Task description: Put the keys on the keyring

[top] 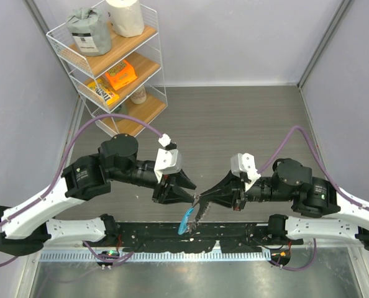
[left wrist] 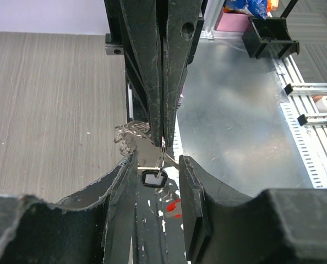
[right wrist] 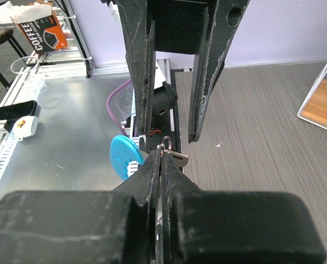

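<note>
The right hand [right wrist: 161, 159] is clamping the keyring [right wrist: 165, 147] while the left hand [left wrist: 158, 164], partly spread, should be closing squarely on the keys [left wrist: 131, 133].

The top view looks down from above and behind the arm bases along its bottom edge, facing the far wall. It stands well back and takes in the whole counter [top: 246, 118], with the shelf rack [top: 110, 62] at upper left. The left wrist view sits close behind the left claw [left wrist: 157, 176], looking along it at the right claw [left wrist: 163, 135] at top centre. The right wrist view faces the opposite way. All three share the keyring [right wrist: 127, 157] where both claws meet, at lower centre of the top view.
</note>
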Tool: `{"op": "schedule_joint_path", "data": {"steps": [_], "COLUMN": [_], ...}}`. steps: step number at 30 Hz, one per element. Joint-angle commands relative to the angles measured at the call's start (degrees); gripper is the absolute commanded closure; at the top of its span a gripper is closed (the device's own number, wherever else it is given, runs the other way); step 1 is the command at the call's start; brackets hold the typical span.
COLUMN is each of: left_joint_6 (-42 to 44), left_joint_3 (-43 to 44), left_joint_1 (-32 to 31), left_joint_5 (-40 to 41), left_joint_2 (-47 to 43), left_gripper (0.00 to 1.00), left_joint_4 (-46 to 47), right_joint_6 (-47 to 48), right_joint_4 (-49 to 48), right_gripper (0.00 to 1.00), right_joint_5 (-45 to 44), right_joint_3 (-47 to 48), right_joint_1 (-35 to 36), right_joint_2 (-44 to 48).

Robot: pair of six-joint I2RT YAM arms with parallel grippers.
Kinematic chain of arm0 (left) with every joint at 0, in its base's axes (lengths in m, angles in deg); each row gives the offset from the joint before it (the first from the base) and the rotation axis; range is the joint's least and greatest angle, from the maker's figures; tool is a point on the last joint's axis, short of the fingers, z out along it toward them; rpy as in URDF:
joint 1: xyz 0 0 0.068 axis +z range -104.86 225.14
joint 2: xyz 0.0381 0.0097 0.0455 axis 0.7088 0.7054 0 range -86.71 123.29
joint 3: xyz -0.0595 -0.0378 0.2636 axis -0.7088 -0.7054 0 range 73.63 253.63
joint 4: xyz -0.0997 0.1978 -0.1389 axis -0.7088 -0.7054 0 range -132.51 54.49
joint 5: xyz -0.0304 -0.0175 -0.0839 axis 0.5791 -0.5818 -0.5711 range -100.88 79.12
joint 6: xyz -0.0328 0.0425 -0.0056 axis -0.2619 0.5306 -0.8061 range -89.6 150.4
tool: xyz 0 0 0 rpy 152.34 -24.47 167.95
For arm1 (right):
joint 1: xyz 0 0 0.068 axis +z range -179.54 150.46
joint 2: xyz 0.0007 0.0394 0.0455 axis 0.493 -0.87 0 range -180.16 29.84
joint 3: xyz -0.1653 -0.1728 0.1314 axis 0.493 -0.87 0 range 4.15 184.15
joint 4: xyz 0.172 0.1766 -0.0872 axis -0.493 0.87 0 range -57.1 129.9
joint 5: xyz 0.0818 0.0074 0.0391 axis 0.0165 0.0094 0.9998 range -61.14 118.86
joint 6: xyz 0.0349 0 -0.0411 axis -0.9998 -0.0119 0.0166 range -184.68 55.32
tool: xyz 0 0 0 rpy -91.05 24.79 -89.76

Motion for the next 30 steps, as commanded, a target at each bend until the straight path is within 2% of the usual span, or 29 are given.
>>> {"op": "schedule_joint_path", "data": {"steps": [1, 13, 16, 21, 30], "left_joint_6": [-1.38, -1.91, -2.0, -2.44, -3.4], "left_joint_3": [-0.52, -0.78, -0.61, -0.26, 0.19], "left_joint_1": [0.04, 0.21, 0.12, 0.12, 0.21], "left_joint_5": [-1.52, -2.66, -2.66, -2.66, -3.19], "left_joint_2": [-0.54, -0.45, -0.36, -0.01, -0.1], "left_gripper": [0.59, 0.6, 0.63, 0.73, 0.78], "left_joint_4": [4.85, 6.26, 6.26, 6.69, 7.31], "right_joint_6": [-1.16, -0.81, -0.99, -1.34, -1.6], "right_joint_4": [-9.93, -15.74, -15.92, -16.88, -18.55], "right_gripper": [0.94, 0.94, 0.94, 0.94, 0.94], "right_joint_5": [1.31, 0.08, -0.01, 0.08, -0.27], "right_joint_3": [-1.22, -3.07, -3.16, -3.77, -4.48], "right_joint_1": [0.34, 0.61, 0.61, 0.61, 0.69], "right_joint_2": [2.03, 4.49, 4.67, 4.76, 4.67]}}
